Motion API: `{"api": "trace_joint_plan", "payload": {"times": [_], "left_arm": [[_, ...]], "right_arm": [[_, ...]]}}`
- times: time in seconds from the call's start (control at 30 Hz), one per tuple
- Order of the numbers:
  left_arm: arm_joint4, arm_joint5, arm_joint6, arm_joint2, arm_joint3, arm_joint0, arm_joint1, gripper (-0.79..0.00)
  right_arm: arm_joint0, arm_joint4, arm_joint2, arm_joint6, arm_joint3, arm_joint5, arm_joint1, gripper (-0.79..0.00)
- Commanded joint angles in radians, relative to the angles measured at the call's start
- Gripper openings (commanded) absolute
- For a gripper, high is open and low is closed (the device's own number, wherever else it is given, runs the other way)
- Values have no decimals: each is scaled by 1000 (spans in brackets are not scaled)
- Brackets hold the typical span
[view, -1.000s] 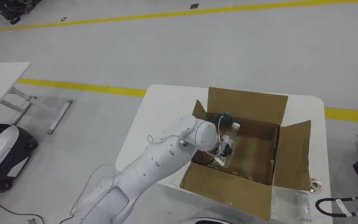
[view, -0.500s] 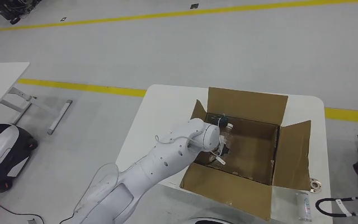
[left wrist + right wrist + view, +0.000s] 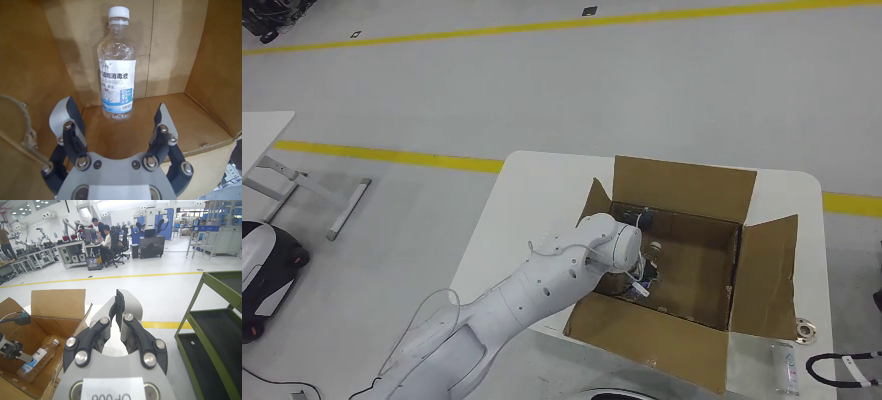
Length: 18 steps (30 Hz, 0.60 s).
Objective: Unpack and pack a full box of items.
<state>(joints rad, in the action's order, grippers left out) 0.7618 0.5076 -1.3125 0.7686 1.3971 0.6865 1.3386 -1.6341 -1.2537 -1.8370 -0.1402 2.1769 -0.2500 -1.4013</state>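
On the white table (image 3: 532, 200), open cardboard box (image 3: 682, 185), flaps folded outward. Down over its wall and into it, left arm (image 3: 562, 275). Lying on its side on the box floor, clear labelled bottle (image 3: 116, 75), white cap pointing away from the left gripper (image 3: 114, 104). Fingers spread wide, gripping nothing, bottle's base just ahead between them. Outside the box, right gripper (image 3: 118, 298), pads pressed together, empty.

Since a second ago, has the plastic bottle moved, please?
Yes: the plastic bottle moved away from the cardboard box's far wall, toward the robot.
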Motion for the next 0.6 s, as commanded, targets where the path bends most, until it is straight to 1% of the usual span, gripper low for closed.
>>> {"api": "trace_joint_plan", "payload": {"times": [0.0, 0.07, 0.13, 0.2, 0.27, 0.37, 0.5, 0.57], "left_arm": [[6, -6, -6, 4, 26, 1, -2, 0], [44, -20, -20, 2, 66, 6, -7, 0], [79, -41, -38, 6, 128, 19, -15, 0], [115, -86, -31, 17, 208, 43, -26, 0], [202, -138, -23, 24, 276, 72, -41, 0], [348, -191, -25, 33, 386, 134, -64, 0], [442, -266, -10, 77, 534, 225, -90, 0], [488, -294, 2, 108, 588, 270, -102, 0]], "right_arm": [[0, 0, 0, 0, 0, 0, 0, -785], [0, 0, 0, 0, 0, 0, 0, -785], [-1, -1, 1, -2, -3, 1, 0, -785], [-2, -15, -3, -26, -7, 2, 3, -785], [1, -70, -15, -84, 4, -11, 9, -785], [10, -94, -31, -175, 15, -17, 16, -785], [24, -122, -58, -373, 10, -36, 26, -785], [34, -136, -67, -459, 9, -68, 33, -785]]}}
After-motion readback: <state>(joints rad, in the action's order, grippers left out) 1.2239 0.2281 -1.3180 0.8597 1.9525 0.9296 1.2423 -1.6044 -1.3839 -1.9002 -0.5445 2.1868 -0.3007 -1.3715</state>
